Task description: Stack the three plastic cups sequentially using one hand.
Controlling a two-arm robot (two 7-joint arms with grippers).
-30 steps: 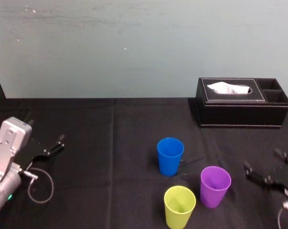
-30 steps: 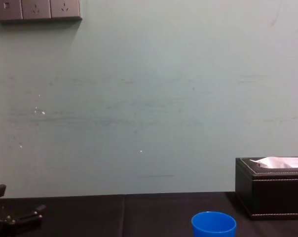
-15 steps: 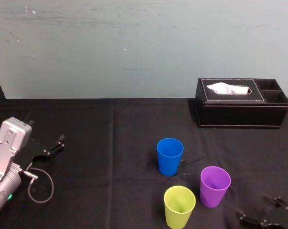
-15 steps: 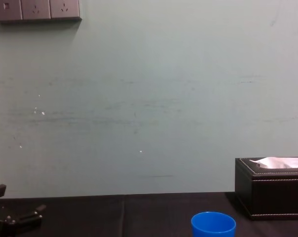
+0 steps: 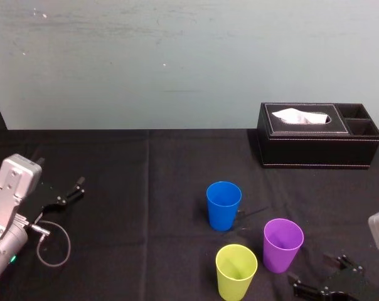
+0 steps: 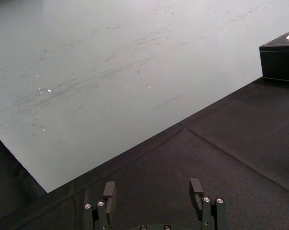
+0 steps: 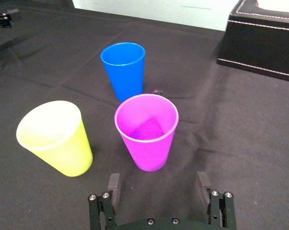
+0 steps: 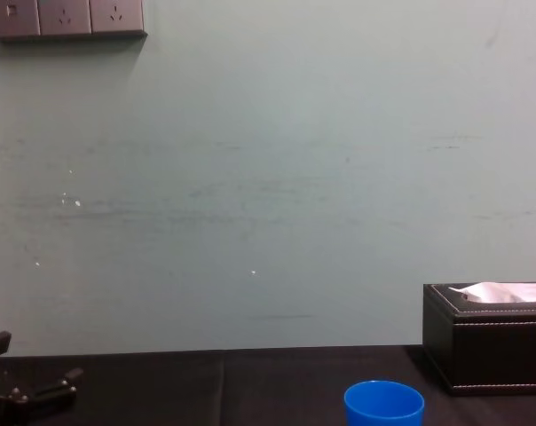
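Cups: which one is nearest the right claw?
The purple cup, standing straight ahead of the open right claw. The yellow-green cup sits further to the left; the blue cup stands beyond the purple one.

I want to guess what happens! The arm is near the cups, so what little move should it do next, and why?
Probably ease the right end effector forward around the purple cup. It is open, and the cup stands upright straight ahead of it, untouched. The left end effector sits parked at the left.
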